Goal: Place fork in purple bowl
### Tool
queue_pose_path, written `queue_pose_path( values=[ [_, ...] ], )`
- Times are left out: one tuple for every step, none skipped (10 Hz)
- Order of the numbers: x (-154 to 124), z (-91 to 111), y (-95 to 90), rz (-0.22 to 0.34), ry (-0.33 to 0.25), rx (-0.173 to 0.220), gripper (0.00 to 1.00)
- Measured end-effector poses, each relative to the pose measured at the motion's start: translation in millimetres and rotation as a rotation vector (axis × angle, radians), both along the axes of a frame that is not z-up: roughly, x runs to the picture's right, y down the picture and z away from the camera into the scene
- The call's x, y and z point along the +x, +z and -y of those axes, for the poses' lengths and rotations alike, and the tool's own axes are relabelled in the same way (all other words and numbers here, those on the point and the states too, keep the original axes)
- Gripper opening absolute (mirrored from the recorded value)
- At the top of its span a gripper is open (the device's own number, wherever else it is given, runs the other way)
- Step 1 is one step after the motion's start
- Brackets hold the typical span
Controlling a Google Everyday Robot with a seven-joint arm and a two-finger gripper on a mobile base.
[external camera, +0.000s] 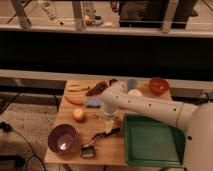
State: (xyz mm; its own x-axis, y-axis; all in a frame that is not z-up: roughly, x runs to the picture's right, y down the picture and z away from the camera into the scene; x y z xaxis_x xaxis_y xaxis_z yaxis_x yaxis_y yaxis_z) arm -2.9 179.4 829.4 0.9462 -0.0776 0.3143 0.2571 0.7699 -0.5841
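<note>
currently: the pickup stage, by my reading; nothing lies in the purple bowl (62,138) and the fork looks to be on the table.
gripper (108,120): low over the middle of the table (107,156), pointing down from the white arm (145,106) that reaches in from the right; spread or pressed together, i cannot tell.
fork (101,134): seems to be the black-handled tool just below the gripper; too faint to be sure of contact.
purple bowl: front-left corner of the table, upright, left of the tool's metal head.
next move: likely a clean pinch on the black handle, a lift, then a carry left and forward over the bowl's rim.
around: a round orange fruit (78,114) left of the gripper, a blue sponge (93,103) behind it, a green tray (150,145) to the right, a red-orange bowl (159,85) at the back right, well apart.
</note>
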Motion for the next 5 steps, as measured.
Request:
queue_pose_path(
  values=[
    [-2.4,4.7,-1.2,0.002,-0.001,0.008,0.8],
    [-7.6,10.7,-2.9,0.009,-0.01,0.017,0.8],
    [-10.2,12.5,-3.6,0.008,-0.025,0.02,0.8],
    [-12.3,13.7,-3.7,0.007,-0.035,0.022,0.8],
    [-15.2,15.0,-2.7,0.007,-0.043,0.022,0.8]
  ],
)
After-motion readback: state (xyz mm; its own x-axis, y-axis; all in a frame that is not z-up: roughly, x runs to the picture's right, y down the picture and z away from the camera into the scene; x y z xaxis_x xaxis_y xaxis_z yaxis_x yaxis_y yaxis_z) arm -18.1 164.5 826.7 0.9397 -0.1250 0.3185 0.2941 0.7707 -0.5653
